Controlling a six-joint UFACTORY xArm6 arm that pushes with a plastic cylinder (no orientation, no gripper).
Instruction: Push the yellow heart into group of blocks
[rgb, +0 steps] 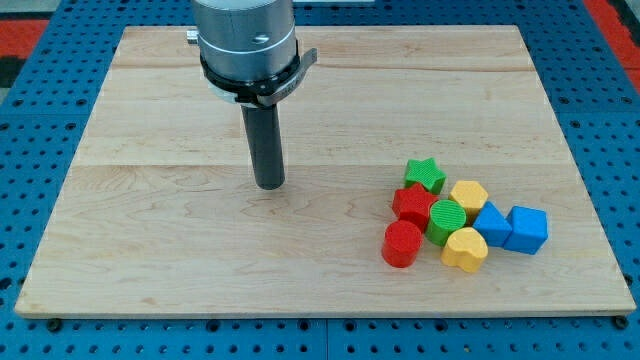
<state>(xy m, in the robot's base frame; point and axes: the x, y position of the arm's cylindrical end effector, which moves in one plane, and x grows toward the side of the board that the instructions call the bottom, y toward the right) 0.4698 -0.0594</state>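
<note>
Blocks sit bunched together toward the board's (150, 250) lower right corner, and the yellow heart (464, 249) lies at the bottom edge of that bunch, nearest the board's bottom edge. It presses against a green round block (447, 220) above and to its left, and against a blue block (492, 224) on its right, whose shape is partly covered by its neighbours and hard to name. A blue cube (528, 229) stands at the far right of the bunch, touching that blue block. A red cylinder (403, 243) stands at the bunch's left end, just beside the heart with a thin gap that I cannot judge for certain. Behind it is a second red block (413, 204), its outline half hidden by the green round one. A green star (425, 175) tops the group, and a yellow block (468, 194) sits to its right, its lower part covered. My tip (269, 186) rests on bare wood near the board's middle, well apart from every block and to the left of the bunch. The rod carries no fingers, so there is nothing to be open or closed. Its metal mount is cut off by the view's top.
</note>
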